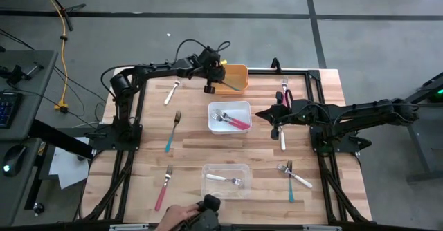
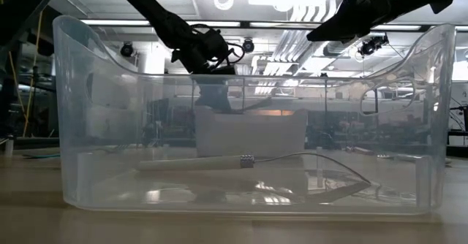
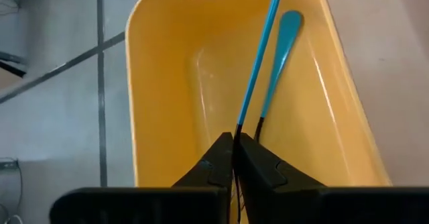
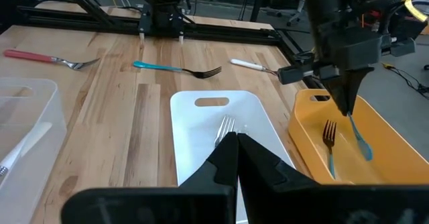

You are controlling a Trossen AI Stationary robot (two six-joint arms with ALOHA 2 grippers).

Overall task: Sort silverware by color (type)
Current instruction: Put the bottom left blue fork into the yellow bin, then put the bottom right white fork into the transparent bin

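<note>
Overhead view straight down on whole table, low view level through clear bin [image 2: 248, 164], wrist views close, both showing orange bin [image 3: 167, 83].

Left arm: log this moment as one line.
left gripper | over orange bin | shut on teal fork | right gripper shut

Hidden or cut off in my views

My left gripper [image 3: 235, 150] hides the head of the teal fork [image 3: 258, 56] it pinches, and that fork's handle runs off the frame edge; the orange bin [image 3: 167, 83] is cropped too. In my right wrist view my right gripper [image 4: 234, 143] covers most of the fork [image 4: 226, 125] in the white bin [image 4: 194, 127], handle colour unreadable. In the low view the clear bin [image 2: 88, 127] blurs everything behind it. From above, a hand [image 1: 176, 217] at the table's near edge is cut off.
</note>
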